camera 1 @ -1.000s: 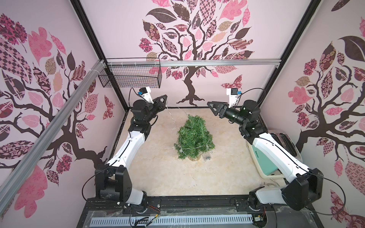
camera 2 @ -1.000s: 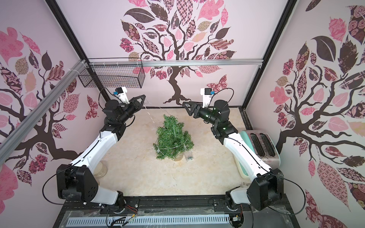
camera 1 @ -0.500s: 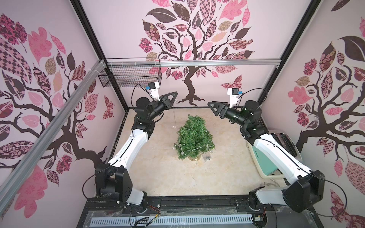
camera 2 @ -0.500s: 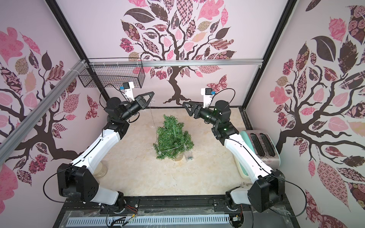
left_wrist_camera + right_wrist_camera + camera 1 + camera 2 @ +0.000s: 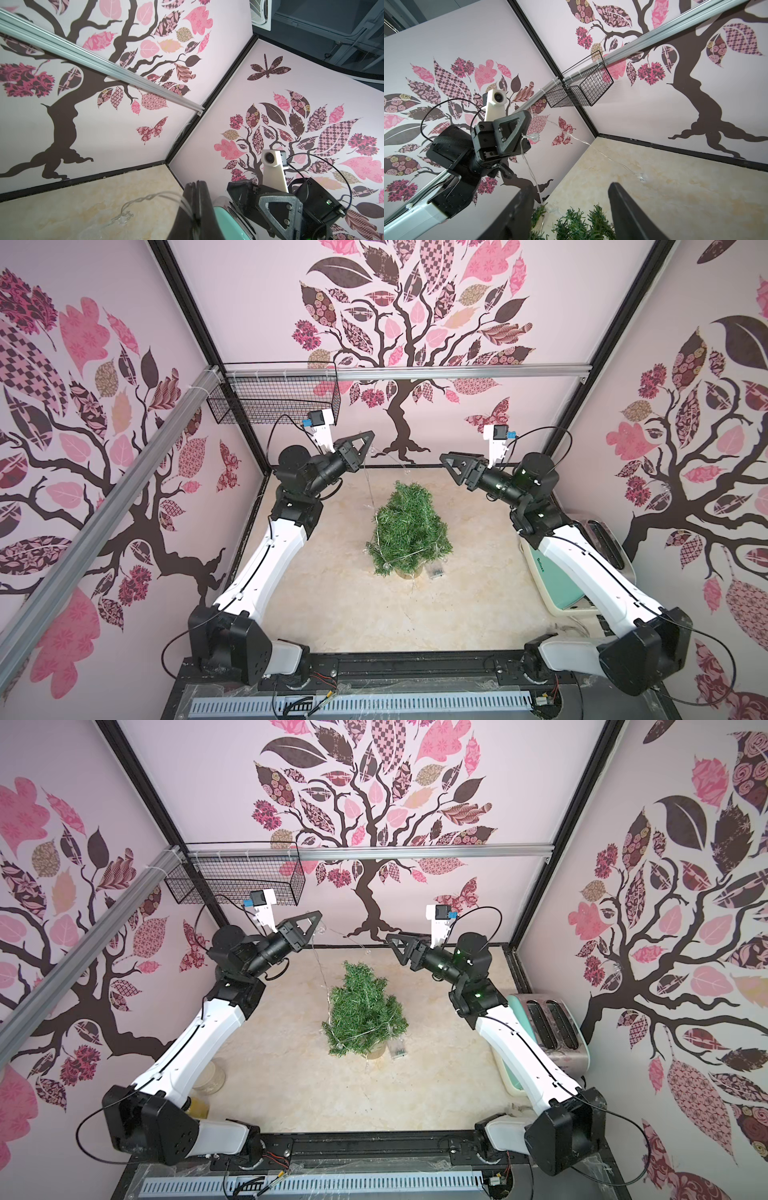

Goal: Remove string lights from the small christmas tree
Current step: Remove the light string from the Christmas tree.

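String lights [image 5: 534, 137]: thin wire, likely light, limp, snag-prone; bulbs fragile. Lower loops round small christmas tree [image 5: 409, 526]. Left gripper [image 5: 369, 435] pinching strand above treetop; right gripper [image 5: 445, 457] spread, empty. Best hold: bare wire between bulbs.

I spot one small dark wordmark on mint toaster [image 5: 555, 587] side; too small to read. Nothing else legible.
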`<move>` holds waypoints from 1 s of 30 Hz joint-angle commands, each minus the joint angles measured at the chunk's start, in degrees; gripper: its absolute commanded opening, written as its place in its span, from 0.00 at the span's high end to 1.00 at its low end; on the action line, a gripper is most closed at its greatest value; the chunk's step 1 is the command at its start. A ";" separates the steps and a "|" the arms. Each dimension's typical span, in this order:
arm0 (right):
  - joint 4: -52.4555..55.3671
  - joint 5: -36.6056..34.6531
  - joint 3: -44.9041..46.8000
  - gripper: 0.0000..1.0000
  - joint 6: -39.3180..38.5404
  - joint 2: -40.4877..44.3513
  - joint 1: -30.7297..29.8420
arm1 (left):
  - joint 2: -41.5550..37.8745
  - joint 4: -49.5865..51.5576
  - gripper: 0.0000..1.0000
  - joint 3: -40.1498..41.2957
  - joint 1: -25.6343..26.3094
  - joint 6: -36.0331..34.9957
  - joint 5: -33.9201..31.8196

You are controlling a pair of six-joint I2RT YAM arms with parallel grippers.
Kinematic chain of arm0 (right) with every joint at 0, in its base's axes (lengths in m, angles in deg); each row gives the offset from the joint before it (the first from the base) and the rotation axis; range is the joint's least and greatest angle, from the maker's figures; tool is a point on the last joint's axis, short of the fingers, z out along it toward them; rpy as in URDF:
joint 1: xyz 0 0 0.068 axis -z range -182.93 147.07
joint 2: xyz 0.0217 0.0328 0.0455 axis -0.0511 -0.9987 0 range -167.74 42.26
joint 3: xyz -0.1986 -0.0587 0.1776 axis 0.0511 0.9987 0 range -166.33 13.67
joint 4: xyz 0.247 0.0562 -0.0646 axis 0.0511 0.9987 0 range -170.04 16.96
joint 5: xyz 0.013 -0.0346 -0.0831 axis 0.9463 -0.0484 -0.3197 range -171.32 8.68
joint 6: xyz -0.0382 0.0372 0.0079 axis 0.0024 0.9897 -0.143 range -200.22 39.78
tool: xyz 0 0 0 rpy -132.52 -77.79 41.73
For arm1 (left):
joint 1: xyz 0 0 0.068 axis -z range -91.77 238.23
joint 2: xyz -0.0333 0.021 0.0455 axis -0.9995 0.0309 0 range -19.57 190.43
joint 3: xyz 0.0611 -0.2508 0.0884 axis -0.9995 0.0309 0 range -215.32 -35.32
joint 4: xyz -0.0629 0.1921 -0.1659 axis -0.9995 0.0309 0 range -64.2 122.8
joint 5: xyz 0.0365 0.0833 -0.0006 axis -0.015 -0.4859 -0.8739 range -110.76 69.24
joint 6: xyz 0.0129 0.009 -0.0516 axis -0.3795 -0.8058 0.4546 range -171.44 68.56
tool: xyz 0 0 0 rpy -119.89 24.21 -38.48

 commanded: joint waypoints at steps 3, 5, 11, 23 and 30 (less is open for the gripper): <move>-1.90 0.33 1.88 0.37 0.70 2.88 -0.12 | -5.85 6.26 1.00 0.69 -0.09 -4.68 -5.37; -2.03 0.33 2.23 0.37 0.77 3.82 -0.12 | -7.89 7.68 1.00 1.40 -0.07 -5.40 -6.88; -3.35 1.10 4.09 0.35 1.18 7.71 -0.12 | -14.62 13.24 1.00 2.54 0.06 -6.44 -7.39; -7.23 9.42 9.80 0.35 3.76 18.98 -0.57 | -29.25 19.21 1.00 9.41 1.49 -1.94 -3.72; 9.87 5.54 8.15 0.35 -13.06 23.06 -17.56 | -35.26 21.89 1.00 13.15 3.06 1.02 -0.36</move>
